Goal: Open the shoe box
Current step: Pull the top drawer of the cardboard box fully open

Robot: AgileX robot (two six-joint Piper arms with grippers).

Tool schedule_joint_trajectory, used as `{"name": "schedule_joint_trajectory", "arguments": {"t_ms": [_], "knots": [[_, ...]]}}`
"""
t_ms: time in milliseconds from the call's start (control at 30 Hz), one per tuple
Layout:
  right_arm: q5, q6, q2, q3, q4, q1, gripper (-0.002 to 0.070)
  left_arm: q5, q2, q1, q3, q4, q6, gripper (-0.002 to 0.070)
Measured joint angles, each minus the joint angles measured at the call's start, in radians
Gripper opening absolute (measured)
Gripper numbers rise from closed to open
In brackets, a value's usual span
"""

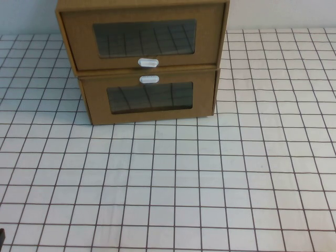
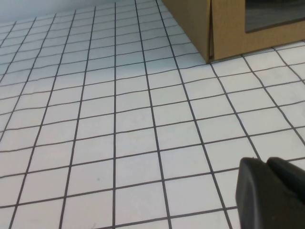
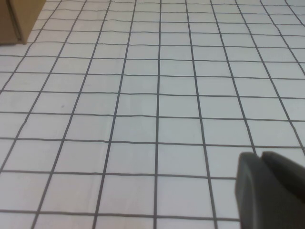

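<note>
Two brown cardboard shoe boxes are stacked at the back of the table, both closed. The upper box and the lower box each have a dark window in the front. A white handle sits on the upper front, and another white handle on the lower one. My left gripper is shut and empty, low over the tablecloth, well short of the lower box's corner. My right gripper is likewise shut and empty, far from the box corner. Only the tip of my left gripper shows in the high view.
A white cloth with a black grid covers the whole table in front of and beside the boxes. A white wall stands behind them. A small dark part shows at the bottom left edge of the high view.
</note>
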Motion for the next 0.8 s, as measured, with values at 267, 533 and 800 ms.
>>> {"name": "schedule_joint_trajectory", "arguments": {"t_ms": [267,533,800], "knots": [[0.0,0.0,0.0,0.0,0.0,0.0,-0.0013,-0.005,0.0,0.0,0.0,-0.025,-0.006,-0.0002],[0.0,0.0,0.0,0.0,0.0,0.0,-0.0013,-0.101,0.0,0.0,0.0,-0.352,-0.008,-0.0002],[0.0,0.0,0.0,0.0,0.0,0.0,-0.0013,-0.214,0.0,0.0,0.0,-0.625,-0.008,-0.0002]]}}
